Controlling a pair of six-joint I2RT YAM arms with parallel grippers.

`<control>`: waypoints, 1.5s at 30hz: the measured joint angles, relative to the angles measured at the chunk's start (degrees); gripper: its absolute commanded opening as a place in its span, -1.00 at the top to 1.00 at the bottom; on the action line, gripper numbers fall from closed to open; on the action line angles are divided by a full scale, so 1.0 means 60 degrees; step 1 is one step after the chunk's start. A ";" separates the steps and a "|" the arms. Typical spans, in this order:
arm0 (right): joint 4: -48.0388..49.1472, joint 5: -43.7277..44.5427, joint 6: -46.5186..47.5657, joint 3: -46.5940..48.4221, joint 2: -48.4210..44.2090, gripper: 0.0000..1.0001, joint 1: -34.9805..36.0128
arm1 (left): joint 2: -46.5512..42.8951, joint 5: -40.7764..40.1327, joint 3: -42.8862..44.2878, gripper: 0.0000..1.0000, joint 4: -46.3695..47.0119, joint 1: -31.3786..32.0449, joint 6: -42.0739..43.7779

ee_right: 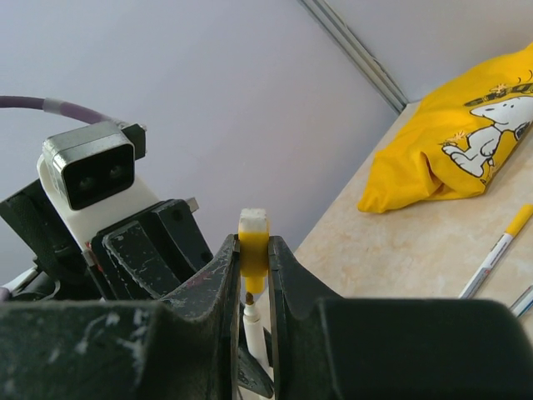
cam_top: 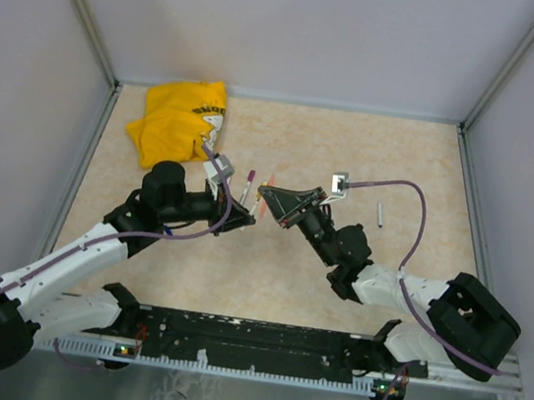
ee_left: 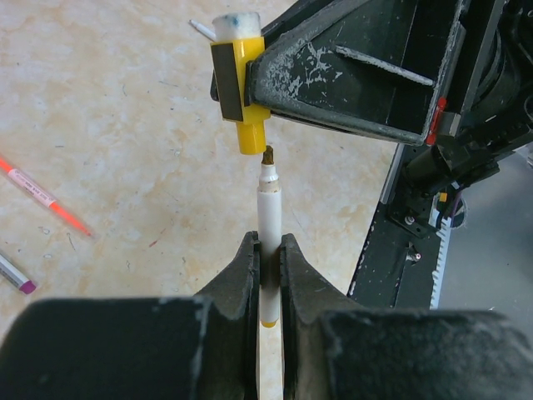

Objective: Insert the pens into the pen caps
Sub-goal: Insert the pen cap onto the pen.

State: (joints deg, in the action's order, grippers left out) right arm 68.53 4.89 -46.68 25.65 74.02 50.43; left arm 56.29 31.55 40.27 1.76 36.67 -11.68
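**Pen tip held at the mouth of the yellow cap**

A white pen (ee_left: pixel 268 208) is clamped between the fingers of the left end effector (ee_left: pixel 268 254). The end effector is closed narrowly on the barrel, and the front half of the pen projects beyond the fingertips. The dark tip is aimed at the open end of a yellow cap (ee_left: pixel 243 100) and sits right at its mouth. The tip is not yet inside.

The yellow cap is gripped across its sides by the right end effector (ee_right: pixel 253 271), whose jaws are drawn in tight against it. The whitish closed end of the cap stands out past the fingers. Pen and cap are lined up on one axis and are held above the surface (cam_top: pixel 373 155), near its middle, where the two end effectors meet.

Other pens are left lying on the surface. In the left wrist view an orange-red pen (ee_left: pixel 42 196) is seen, with a pen with a purple end (ee_left: pixel 17 275) near it. In the top view a grey pen (cam_top: pixel 381 213) lies well apart, on the far side of the right arm. In the right wrist view a pen with a yellow end (ee_right: pixel 498 252) lies near a yellow cloth (cam_top: pixel 180 123). The cloth is bunched at the far left corner and printed with a cartoon dog.
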 measured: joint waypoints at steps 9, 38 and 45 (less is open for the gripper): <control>0.0157 -0.0080 -0.0018 0.0000 0.0000 1.00 0.0000 | -0.0029 -0.0076 0.0000 1.00 0.0000 0.0000 0.0000; 0.0299 0.0007 -0.0084 0.0000 -0.0004 1.00 -0.0058 | -0.0029 -0.0153 0.0000 1.00 0.0000 0.0000 0.0007; 0.0342 -0.0127 -0.0233 -0.0004 -0.0004 1.00 -0.0058 | -0.0029 -0.0193 0.0000 1.00 0.0000 0.0000 0.0007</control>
State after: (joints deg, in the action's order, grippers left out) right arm 70.59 4.12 -48.07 25.63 74.00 50.09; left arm 56.12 30.39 40.27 1.76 36.67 -11.64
